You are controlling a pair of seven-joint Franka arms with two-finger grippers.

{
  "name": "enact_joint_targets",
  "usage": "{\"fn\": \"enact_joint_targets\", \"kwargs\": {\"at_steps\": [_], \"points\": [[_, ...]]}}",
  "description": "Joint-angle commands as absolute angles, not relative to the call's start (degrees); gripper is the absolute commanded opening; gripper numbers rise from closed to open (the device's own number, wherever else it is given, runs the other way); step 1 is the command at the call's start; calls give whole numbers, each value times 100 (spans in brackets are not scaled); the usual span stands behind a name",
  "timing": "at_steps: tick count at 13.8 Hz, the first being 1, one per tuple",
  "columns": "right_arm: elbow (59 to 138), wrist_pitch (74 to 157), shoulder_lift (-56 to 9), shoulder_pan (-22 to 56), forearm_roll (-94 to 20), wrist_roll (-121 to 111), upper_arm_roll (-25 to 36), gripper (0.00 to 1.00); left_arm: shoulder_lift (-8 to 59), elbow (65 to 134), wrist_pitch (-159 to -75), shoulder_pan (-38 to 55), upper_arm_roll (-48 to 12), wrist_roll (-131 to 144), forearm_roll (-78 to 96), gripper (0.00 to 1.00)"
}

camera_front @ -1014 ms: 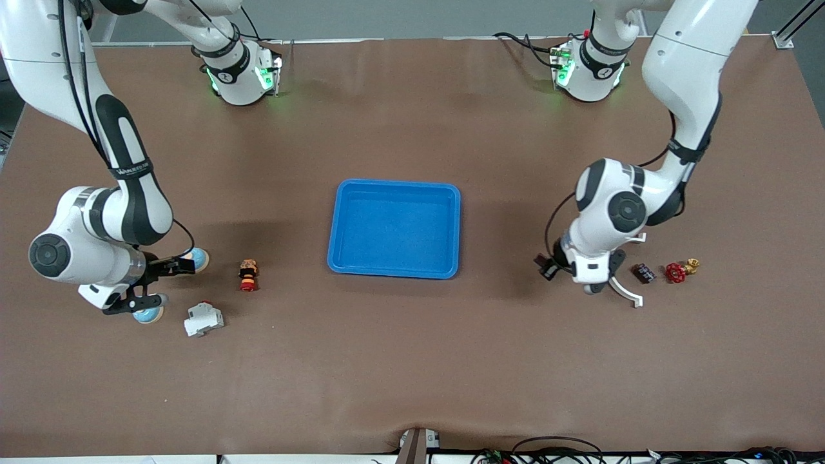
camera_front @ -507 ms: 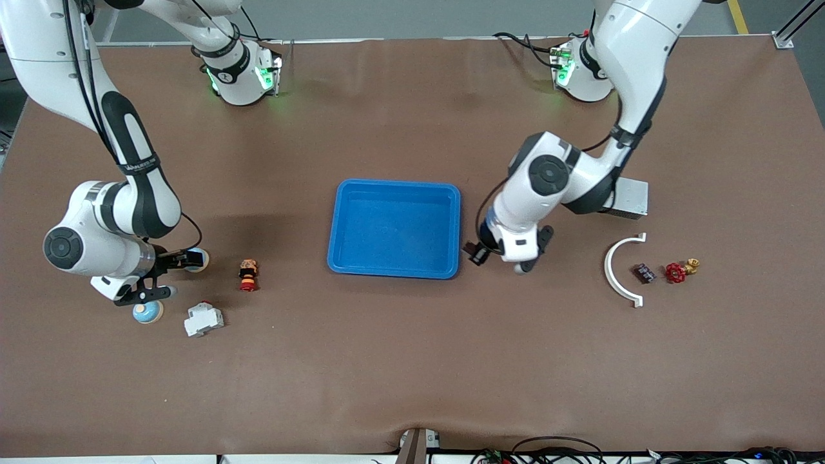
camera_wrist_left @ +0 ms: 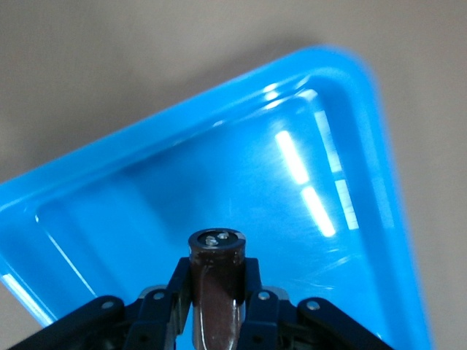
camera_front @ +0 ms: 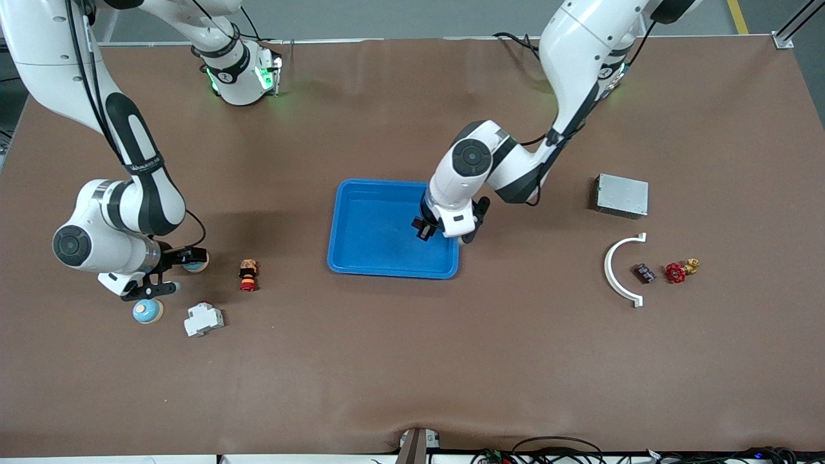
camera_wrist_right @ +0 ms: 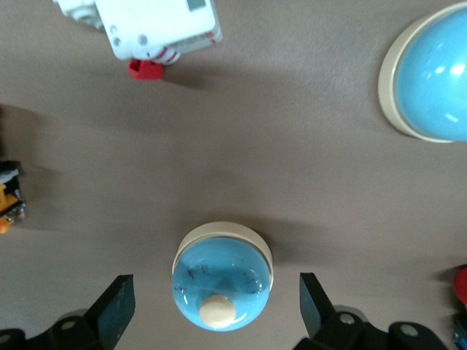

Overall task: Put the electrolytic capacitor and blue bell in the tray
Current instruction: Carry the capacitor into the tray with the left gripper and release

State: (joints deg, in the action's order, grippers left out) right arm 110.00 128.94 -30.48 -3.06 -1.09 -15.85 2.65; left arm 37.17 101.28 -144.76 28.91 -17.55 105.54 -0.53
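My left gripper (camera_front: 422,230) is shut on the dark electrolytic capacitor (camera_wrist_left: 215,321) and holds it over the blue tray (camera_front: 393,185), near the rim at the left arm's end. The left wrist view shows the capacitor in the gripper (camera_wrist_left: 217,275) above the tray's floor and rim (camera_wrist_left: 182,109). My right gripper (camera_front: 171,270) is open and hovers over a blue bell (camera_front: 195,261). In the right wrist view that bell (camera_wrist_right: 221,277) lies between the spread fingers (camera_wrist_right: 113,310), which do not touch it. The gripper (camera_wrist_right: 215,310) is empty.
A second blue bell (camera_front: 148,311), a white breaker (camera_front: 204,319) and a small orange-and-red button (camera_front: 248,275) lie by the right gripper. A grey metal box (camera_front: 622,195), a white curved piece (camera_front: 637,299), a small dark part (camera_front: 643,273) and a red valve (camera_front: 675,272) lie toward the left arm's end.
My left arm carried the capacitor from beside the white curved piece to over the tray. My right gripper shifted a little toward the bell farther from the front camera.
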Motion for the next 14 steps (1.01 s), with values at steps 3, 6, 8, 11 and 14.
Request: {"fn": "enact_joint_targets", "kwargs": {"at_steps": [3,6,8,11,14], "points": [[11092,12894,-3129,-352,-123,-1626,246,100,3788,10063,-14187,2962,-1696,10582,-88,4],[11109,12911,-3173,-360,-106,-1626,255,100,3735,10020,-13615,2900,-1696,10582,-158,100],[11101,12929,-3225,-378,-97,-1626,255,100,3631,10002,-13605,2874,-1696,10608,-237,100],[11092,12929,-3234,-378,-97,-1626,255,100,3096,9976,-13071,2550,-1696,10547,-272,100],[11100,12937,-3243,-352,-88,-1635,255,83,2638,9975,-12553,1901,-1696,10180,-334,100]]}}
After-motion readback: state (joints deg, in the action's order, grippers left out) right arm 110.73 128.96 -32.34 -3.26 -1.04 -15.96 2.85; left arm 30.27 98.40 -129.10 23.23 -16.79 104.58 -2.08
